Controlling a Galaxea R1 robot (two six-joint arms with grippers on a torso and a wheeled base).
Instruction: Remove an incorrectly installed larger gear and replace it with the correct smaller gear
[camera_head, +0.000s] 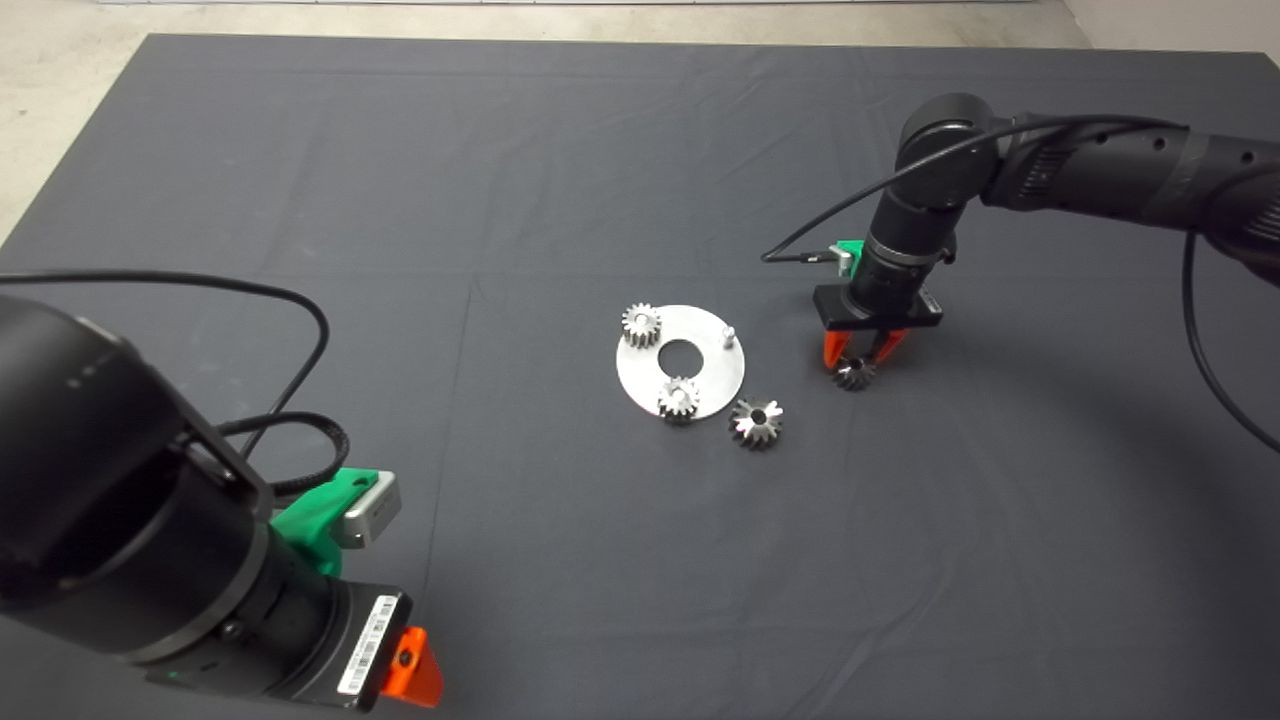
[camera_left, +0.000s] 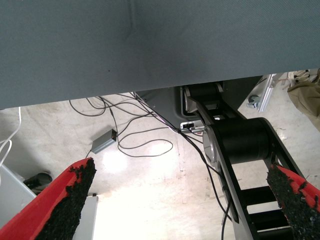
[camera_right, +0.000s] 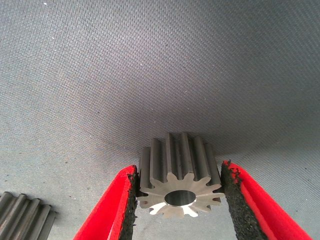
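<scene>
The smaller gear (camera_head: 855, 374), dark grey, sits on the mat to the right of the round silver plate (camera_head: 715, 378). My right gripper (camera_head: 860, 352) stands straight above it and is shut on it. In the right wrist view the two black pads (camera_right: 231, 200) press the teeth of this gear (camera_right: 180, 182) on both sides. The larger gear (camera_head: 757, 422), shiny and wide, lies flat on the mat just off the plate's lower right rim. Its edge shows in the right wrist view (camera_right: 24, 218). My left gripper (camera_head: 415, 672) is parked at the lower left, open and empty.
The plate carries two small pale gears, one at its upper left (camera_head: 641, 325) and one at its lower edge (camera_head: 679, 398). A bare pin (camera_head: 729, 334) stands at its upper right. The left wrist view shows floor, cables and the robot's base beyond the mat's edge.
</scene>
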